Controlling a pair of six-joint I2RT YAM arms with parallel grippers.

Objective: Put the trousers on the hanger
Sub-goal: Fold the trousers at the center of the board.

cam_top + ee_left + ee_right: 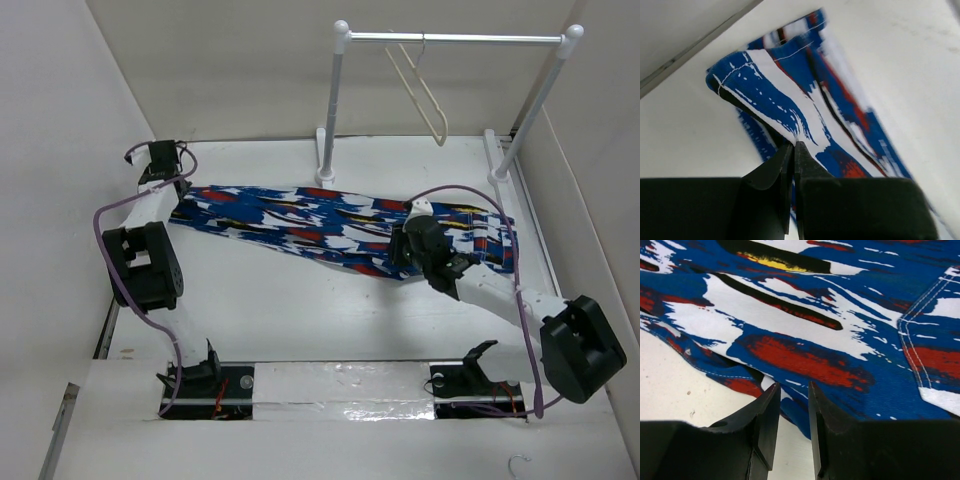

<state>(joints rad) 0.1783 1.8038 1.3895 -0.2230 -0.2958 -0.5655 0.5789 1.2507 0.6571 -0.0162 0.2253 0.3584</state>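
- Top external view: the trousers (300, 225) lie flat and stretched lengthwise across the table (300, 320), running from centre left of the frame to centre right. They are not on the hanger (425, 95)
- The hanger hangs by its hook from the rail (450, 38) at the upper right of the frame, well apart from the cloth and from both arms, and nothing is draped on it
- Left wrist view: the left gripper (794, 147) has its jaws pressed together on a fold of the cloth near one narrow end. That end rises off the table towards the tips, which suggests a firm pinch meant to lift this end
- Right wrist view: the right gripper (794, 390) has its jaws parted by a narrow gap, low over the table at the near edge of the cloth, beside a stitched pocket (935, 335) at the right of the frame. The cloth edge lies at the tips, and in my judgement nothing is clamped
- Assessment: one arm at each end lets the long soft cloth be raised without sagging in the middle. The task is at an early stage, as the second grip is not yet secured
- Risk: thin cloth may slip from a shallow pinch, or only its upper layer may be caught
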